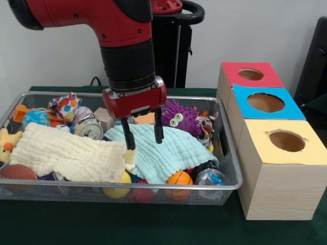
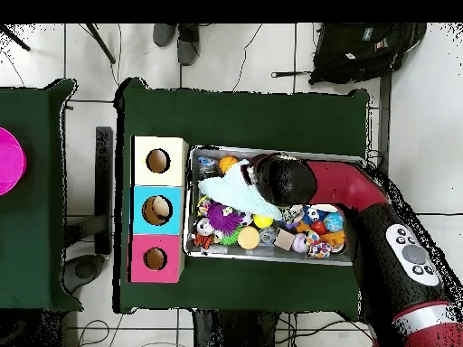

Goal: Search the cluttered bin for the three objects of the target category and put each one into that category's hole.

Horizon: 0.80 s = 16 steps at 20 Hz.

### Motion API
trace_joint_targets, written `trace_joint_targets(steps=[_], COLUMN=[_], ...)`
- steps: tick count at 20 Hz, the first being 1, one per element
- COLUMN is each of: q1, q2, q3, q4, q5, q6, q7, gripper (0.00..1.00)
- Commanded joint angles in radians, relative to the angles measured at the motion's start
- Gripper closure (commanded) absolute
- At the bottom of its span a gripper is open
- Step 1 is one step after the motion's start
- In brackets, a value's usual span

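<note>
The end effector (image 1: 143, 136) hangs open and empty, fingertips just above the blue cloth (image 1: 168, 148) in the bin (image 1: 227, 168).

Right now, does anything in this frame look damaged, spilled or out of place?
Only small things: the yellow hole has ragged, torn edges, unlike the red one. Two cloths lie rumpled over the toys in the bin. Nothing has spilled.

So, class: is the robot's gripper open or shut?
Open: the gripper has its two black fingers standing apart above the blue cloth.
</note>
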Motion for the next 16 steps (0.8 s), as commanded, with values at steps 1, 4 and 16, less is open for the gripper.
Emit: trace_joint_targets(steps=[1, 4, 16], q1=[-0.017, -0.019, -0.014], q2=[0.002, 0.008, 0.017], q3=[-0.035, -0.037, -0.074], q4=[-0.029, -0.045, -0.088], q5=[0.011, 0.004, -0.045], q6=[0.124, 0.134, 0.096], q7=[0.014, 0.0, 0.008], gripper=[0.0, 0.0, 0.0])
